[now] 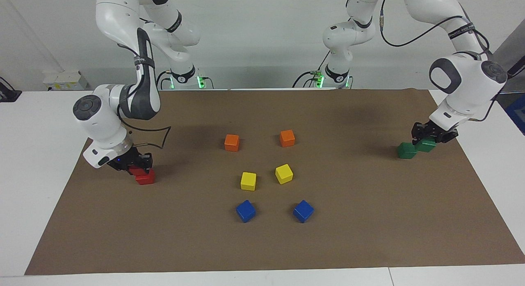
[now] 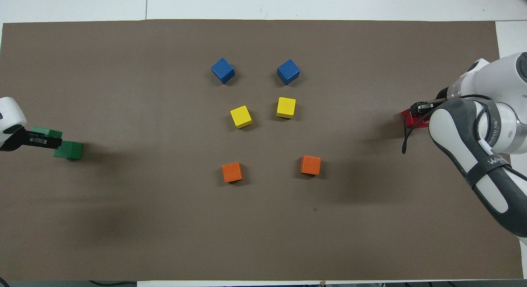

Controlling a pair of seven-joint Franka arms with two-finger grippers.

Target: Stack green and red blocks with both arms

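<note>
The left gripper (image 1: 434, 135) has its fingers closed on a dark green glossy cube (image 1: 426, 144); the second green cube (image 1: 407, 150) lies on the counter just beside them. The right gripper (image 1: 137, 163) has its fingers closed on a bright red glossy cube (image 1: 135, 170), just above the second red cube (image 1: 145, 177).

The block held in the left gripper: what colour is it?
Dark green: the held block in the left gripper, clearest in the facing view.

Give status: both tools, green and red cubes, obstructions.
Left tool shut on a glossy dark green cube, beside the second green cube. Right tool shut on a glossy red cube, partly over the second red cube. Nothing in the way.
</note>
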